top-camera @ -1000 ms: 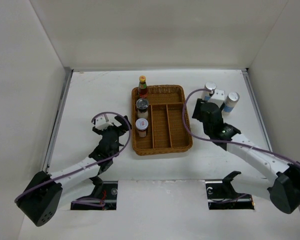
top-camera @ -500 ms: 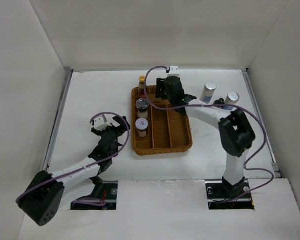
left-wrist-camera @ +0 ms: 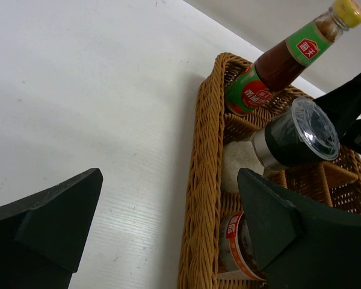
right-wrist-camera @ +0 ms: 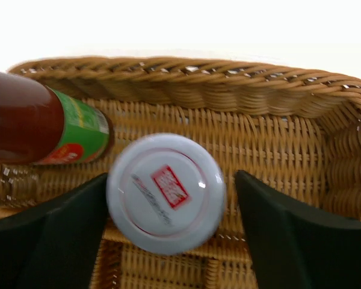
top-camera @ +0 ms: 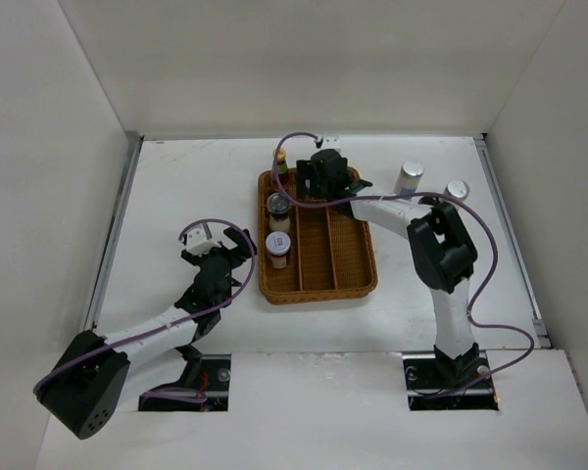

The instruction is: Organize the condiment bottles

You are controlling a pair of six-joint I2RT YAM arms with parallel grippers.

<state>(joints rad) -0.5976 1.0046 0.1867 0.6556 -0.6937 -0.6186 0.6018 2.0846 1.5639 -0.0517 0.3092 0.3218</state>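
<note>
Bracketing white-lidded jar (right-wrist-camera: pixel 165 191); right jaws apart

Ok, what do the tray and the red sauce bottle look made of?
The tray looks like woven wicker, matte brown: interlaced strands show along its rim. The red sauce bottle seems glossy clear glass or plastic, dark contents showing through; its yellow cap looks plastic.

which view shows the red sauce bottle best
Left wrist: the red sauce bottle shows nearly whole, from yellow cap down to label. Right wrist catches only part of its body at the left edge; top external, shows it small and crossed by the cable.
</note>
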